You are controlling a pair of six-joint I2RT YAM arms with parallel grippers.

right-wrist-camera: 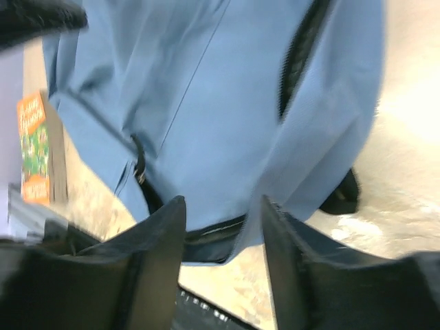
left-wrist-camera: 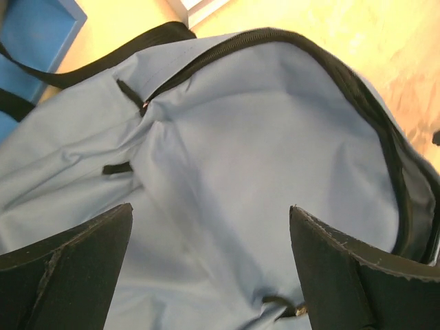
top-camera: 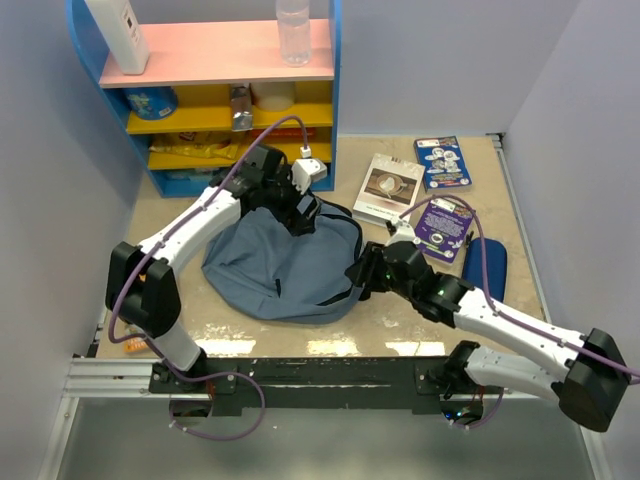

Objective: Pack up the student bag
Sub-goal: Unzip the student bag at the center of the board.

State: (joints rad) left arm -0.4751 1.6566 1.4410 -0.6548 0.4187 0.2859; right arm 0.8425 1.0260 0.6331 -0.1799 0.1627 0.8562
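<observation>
Slate-blue fabric fills the middle of the bench [top-camera: 250,335]: the bag [top-camera: 285,265] lies slumped in a rounded heap, nearer the left arm's side, with its black zipper running along the far and right edge. Black straps trail out from its far end towards the shelf [top-camera: 200,100] at the back left corner.

The left hand [top-camera: 300,210] hangs over the far end of the bag. In its wrist view the left hand [left-wrist-camera: 210,213] is spread wide, with nothing between its fingers [left-wrist-camera: 69,254], and creased cloth and the curving zipper lie below it.

The right hand [top-camera: 362,272] sits at the bag's right edge, low over the bench. From its own camera the right hand [right-wrist-camera: 223,206] has its fingers [right-wrist-camera: 161,254] parted by a narrower gap. The bag's hem crosses that gap, and bare bench shows just past it, so it grips nothing.

Three books lie to the right of the bag: a white one [top-camera: 388,188], a blue one [top-camera: 442,162] behind it, and a purple one [top-camera: 445,228] nearer. A dark-blue case [top-camera: 490,265] lies just beside the purple book, close to the right wall.
</observation>
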